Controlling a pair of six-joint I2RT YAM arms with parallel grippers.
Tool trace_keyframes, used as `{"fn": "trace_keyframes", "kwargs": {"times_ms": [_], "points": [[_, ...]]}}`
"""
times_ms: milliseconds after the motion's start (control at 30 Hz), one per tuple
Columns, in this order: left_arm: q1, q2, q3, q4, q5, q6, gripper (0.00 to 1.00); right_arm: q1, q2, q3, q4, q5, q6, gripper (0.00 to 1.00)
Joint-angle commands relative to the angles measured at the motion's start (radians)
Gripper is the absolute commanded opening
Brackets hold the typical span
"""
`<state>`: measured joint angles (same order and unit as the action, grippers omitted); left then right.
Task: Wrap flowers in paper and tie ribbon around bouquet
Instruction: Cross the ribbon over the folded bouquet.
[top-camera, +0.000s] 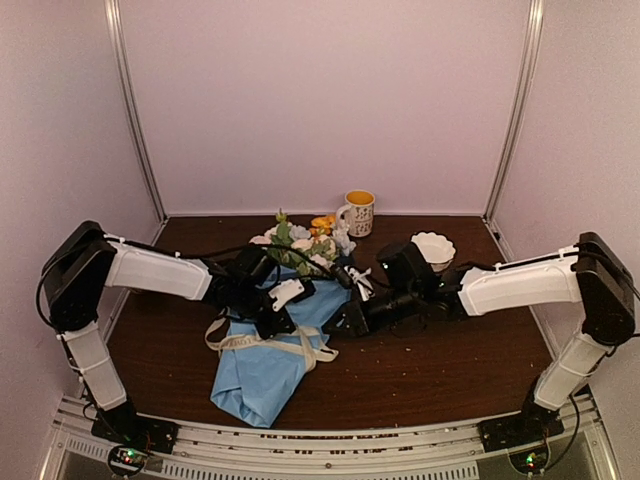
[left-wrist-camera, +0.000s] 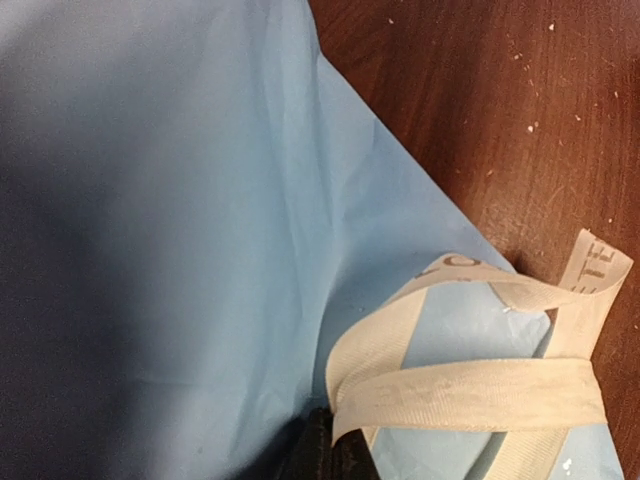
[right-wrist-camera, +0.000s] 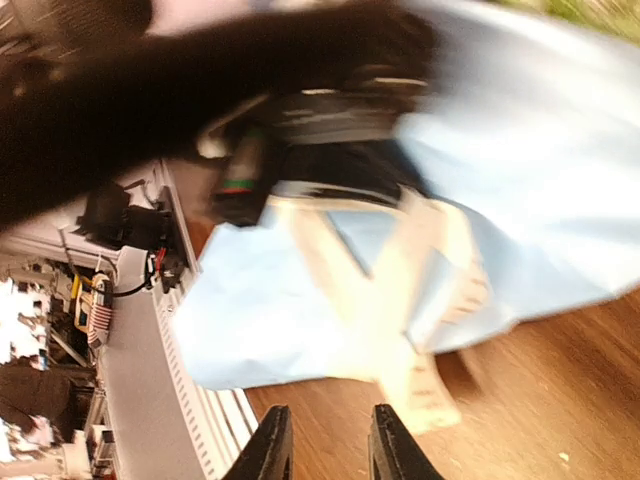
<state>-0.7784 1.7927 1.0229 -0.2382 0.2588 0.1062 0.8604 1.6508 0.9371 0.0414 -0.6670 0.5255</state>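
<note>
The bouquet (top-camera: 262, 372) lies near left on the table (top-camera: 450, 370), flowers (top-camera: 300, 243) toward the far side. The left gripper (left-wrist-camera: 333, 452) pinches the ribbon (left-wrist-camera: 470, 395) looped over its paper (left-wrist-camera: 200, 250). The right gripper (right-wrist-camera: 325, 450) beside it stands narrowly parted, empty.

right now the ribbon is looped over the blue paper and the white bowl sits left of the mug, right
Not quite. The bowl sits right of the mug, not left; the top view shows both at the back of the table. The rest holds: the ribbon is looped over the blue paper.
</note>
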Motion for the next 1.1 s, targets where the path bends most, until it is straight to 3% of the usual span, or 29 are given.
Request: {"fn": "trace_keyframes", "kwargs": {"times_ms": [0, 433, 700, 1067], "points": [[0.034, 0.022, 0.005, 0.042, 0.081, -0.021, 0.0, 0.131, -0.056, 0.012, 0.171, 0.194, -0.175, 0.29], [0.081, 0.05, 0.022, 0.014, 0.219, -0.031, 0.0, 0.367, 0.119, 0.114, 0.074, 0.655, -0.92, 0.31], [0.091, 0.062, 0.038, -0.01, 0.246, -0.024, 0.0, 0.359, 0.253, 0.265, -0.039, 0.741, -0.96, 0.31], [0.099, 0.068, 0.043, -0.019, 0.242, -0.025, 0.0, 0.358, 0.299, 0.287, -0.086, 0.808, -1.063, 0.31]]}}
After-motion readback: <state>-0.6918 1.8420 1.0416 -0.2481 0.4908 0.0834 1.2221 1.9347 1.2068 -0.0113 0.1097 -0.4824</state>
